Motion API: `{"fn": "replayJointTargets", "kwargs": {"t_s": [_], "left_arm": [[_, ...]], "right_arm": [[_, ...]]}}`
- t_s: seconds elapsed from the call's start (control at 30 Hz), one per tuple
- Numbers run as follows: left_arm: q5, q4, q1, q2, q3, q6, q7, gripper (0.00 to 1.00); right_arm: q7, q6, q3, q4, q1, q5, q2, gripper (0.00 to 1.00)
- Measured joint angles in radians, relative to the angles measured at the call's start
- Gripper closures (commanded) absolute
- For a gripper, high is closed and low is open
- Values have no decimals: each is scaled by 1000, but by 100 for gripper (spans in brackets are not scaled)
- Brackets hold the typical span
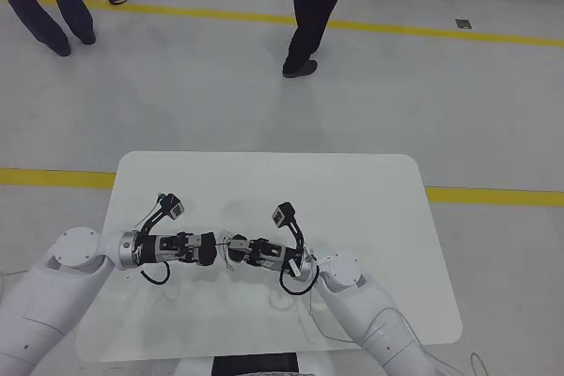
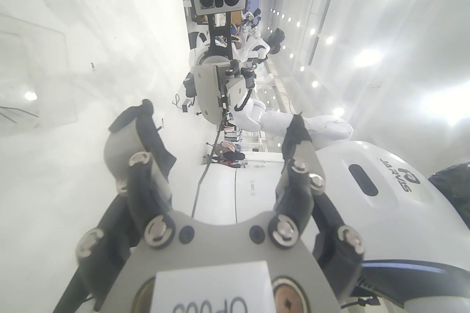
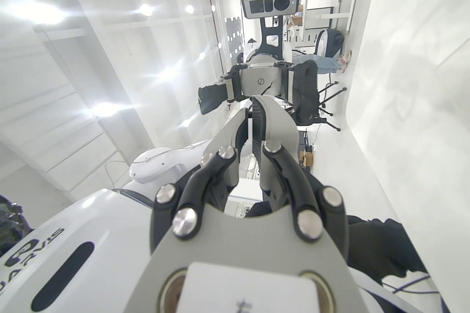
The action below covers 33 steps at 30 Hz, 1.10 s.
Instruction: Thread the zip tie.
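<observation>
Over the middle of the white table (image 1: 357,188) my two grippers face each other tip to tip. The left gripper (image 1: 213,249) (image 2: 216,125) is open, with nothing between its black-padded fingers (image 2: 134,116). Directly opposite, the right gripper (image 1: 237,249) (image 3: 254,101) is shut, and its tips point into the gap between the left fingers. The zip tie (image 1: 227,254) (image 2: 205,167) is a thin black strap that runs from the right gripper's tips towards the left gripper. Where the fingers hold it is hidden.
A clear plastic bag (image 2: 36,65) with a few black zip ties in it lies on the table beside the left gripper. The table's far half is bare white surface, and its rounded front edge runs close behind both arms.
</observation>
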Motion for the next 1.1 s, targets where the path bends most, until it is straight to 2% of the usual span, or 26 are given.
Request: {"fn": "replayJointTargets", "kwargs": {"t_s": [0.1, 0.13, 0.17, 0.2, 0.3, 0.33, 0.7, 0.93, 1.1], "left_arm": [[-8, 0, 0, 1, 3, 0, -5, 0], [-12, 0, 0, 1, 5, -1, -7, 3], [-14, -1, 0, 2, 7, -1, -9, 11], [-16, -1, 0, 2, 8, -1, -11, 24], [-20, -1, -3, 3, 13, -1, -12, 49], [-20, -1, -4, 3, 15, -2, -12, 54], [-15, 6, -14, 5, 30, -5, -2, 75], [-8, 12, -19, 8, 37, -3, 5, 75], [-7, 17, -23, 9, 46, -1, 8, 79]], "right_arm": [[-3, 0, -1, 3, 1, 2, 0, 100], [-4, 2, -3, 4, 2, 0, 0, 100], [-5, 4, -5, 4, 2, -1, -1, 100], [-6, 5, -7, 5, 3, -3, -1, 100], [-10, 11, -14, 5, 7, -12, -2, 100], [-11, 14, -17, 5, 8, -15, -2, 100], [-22, 38, -33, 4, 18, -42, -3, 100], [-24, 47, -26, -4, 16, -53, 1, 100], [-20, 52, -24, -14, 13, -60, 4, 100]]}}
